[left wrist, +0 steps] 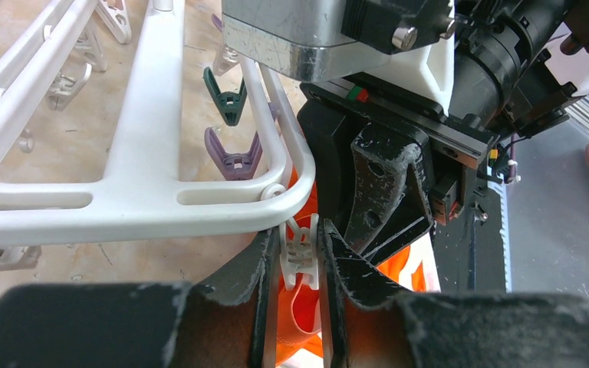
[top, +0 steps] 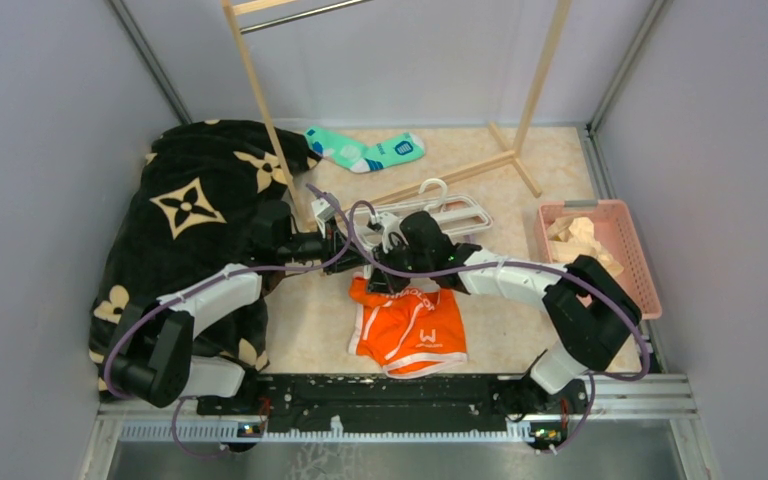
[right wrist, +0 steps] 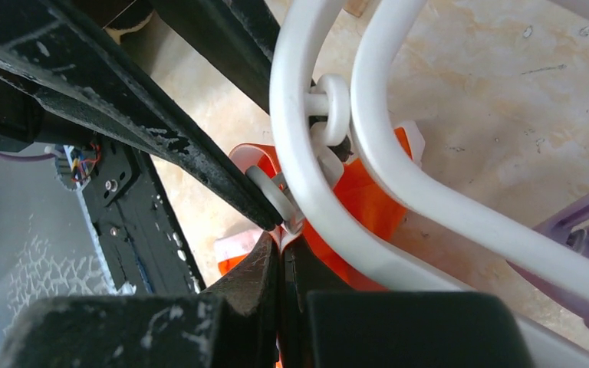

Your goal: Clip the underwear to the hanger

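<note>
**underwear edge lifted to the hanger's corner clip**

the hanger [top: 460,212] lies flat on the beige surface [top: 310,330] in front of the wooden rack [top: 260,110]. both arms meet at its near corner. the underwear [top: 415,335] is spread on the surface just in front of the hanger, logo up, with its far edge drawn up to that corner.

in the left wrist view the left gripper [left wrist: 301,257] pinches a white clip [left wrist: 304,249] that hangs from the frame's rounded corner, and orange cloth shows right under it. a purple clip [left wrist: 234,157] and a dark green clip [left wrist: 226,96] lie under the frame further along.

the right gripper [right wrist: 280,245] has its fingers pressed together, and it appears to nip a fold of the orange cloth right beside that clip.

a teal sock [top: 365,150] lies beyond the hanger. a black patterned blanket [top: 200,210] sits to the left and a pink basket [top: 650,270] to the right.
</note>
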Motion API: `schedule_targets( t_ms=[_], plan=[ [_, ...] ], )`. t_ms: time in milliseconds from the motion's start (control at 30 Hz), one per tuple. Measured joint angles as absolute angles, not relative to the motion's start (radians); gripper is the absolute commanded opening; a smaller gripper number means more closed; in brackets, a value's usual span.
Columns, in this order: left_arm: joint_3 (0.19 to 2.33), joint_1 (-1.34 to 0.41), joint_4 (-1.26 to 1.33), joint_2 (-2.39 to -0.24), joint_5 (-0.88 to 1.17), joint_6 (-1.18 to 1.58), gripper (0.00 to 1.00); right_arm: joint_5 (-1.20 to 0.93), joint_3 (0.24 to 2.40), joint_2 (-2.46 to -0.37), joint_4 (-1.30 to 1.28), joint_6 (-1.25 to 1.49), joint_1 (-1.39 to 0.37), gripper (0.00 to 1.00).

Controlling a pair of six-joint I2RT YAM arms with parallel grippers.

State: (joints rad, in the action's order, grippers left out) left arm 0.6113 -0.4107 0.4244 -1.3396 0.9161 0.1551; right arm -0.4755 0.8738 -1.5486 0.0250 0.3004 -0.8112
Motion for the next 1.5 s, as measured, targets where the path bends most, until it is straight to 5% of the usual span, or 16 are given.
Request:
schedule_targets(
  t_ms=[1500],
  plan=[
    [0.611,-0.410,0.410,-1.340,0.879,0.141,0.00,-0.453,0.811,-1.571,0.126,0.344,-0.787,0.00]
  ],
)
